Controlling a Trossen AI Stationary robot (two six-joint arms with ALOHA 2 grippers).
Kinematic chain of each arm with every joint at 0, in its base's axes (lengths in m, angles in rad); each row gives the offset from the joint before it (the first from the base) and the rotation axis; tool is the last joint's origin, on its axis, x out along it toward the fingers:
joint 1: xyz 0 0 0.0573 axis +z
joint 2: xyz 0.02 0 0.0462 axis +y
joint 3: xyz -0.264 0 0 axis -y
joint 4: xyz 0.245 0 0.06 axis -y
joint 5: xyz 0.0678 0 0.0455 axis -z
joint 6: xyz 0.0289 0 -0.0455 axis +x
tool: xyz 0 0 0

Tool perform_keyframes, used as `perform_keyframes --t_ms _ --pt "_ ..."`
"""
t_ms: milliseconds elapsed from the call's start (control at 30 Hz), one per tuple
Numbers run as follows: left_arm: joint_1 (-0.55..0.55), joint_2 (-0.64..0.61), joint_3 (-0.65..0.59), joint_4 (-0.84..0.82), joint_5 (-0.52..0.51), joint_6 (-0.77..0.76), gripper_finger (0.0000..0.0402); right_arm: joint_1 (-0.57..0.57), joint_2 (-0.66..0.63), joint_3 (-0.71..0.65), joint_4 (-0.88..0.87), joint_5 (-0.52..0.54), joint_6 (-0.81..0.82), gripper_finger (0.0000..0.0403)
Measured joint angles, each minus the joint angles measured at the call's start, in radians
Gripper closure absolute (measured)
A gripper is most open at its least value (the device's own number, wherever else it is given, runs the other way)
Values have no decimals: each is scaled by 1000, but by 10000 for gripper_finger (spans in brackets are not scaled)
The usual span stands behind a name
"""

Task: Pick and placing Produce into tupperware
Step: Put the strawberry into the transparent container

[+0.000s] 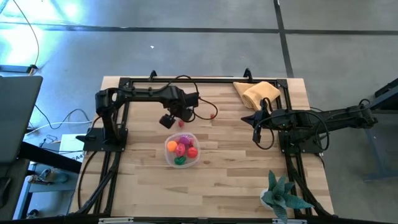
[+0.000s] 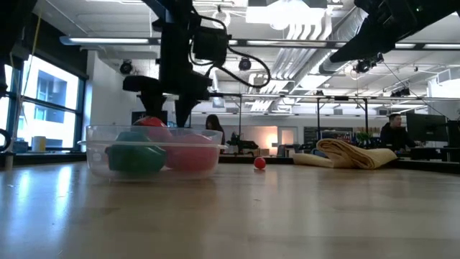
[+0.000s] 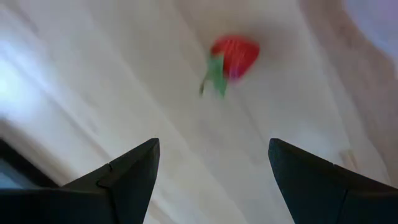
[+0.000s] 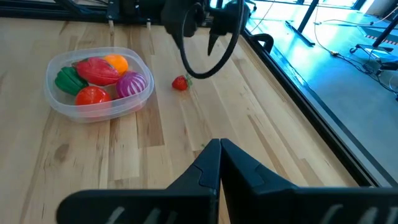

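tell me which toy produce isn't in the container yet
The small red strawberry and another small red piece. The strawberry lies on the bare wood beside the clear container, under the left end effector, and the other piece lies to its right; all the rest sit inside the container.

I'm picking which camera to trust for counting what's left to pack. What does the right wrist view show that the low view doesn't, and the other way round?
Only the right wrist view: the pieces in the tupperware told apart from above, namely a green one, red ones, an orange one and a purple onion.

Only the low view: the folded tan cloth on the table and the room behind with people.

Both: the tupperware, a loose red piece on the wood beside it, the left arm above it, and the shut right gripper.
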Motion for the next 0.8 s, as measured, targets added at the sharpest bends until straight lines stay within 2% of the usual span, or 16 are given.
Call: perform_keyframes --t_ms 133,433,800 --pt "-16 0 -12 85 70 110 110 0 0 0 0 0 0 403" --pt "-58 0 -49 140 80 364 110 0 0 0 0 0 0 403" --pt "-55 0 -134 266 75 428 110 0 0 0 0 0 0 403"
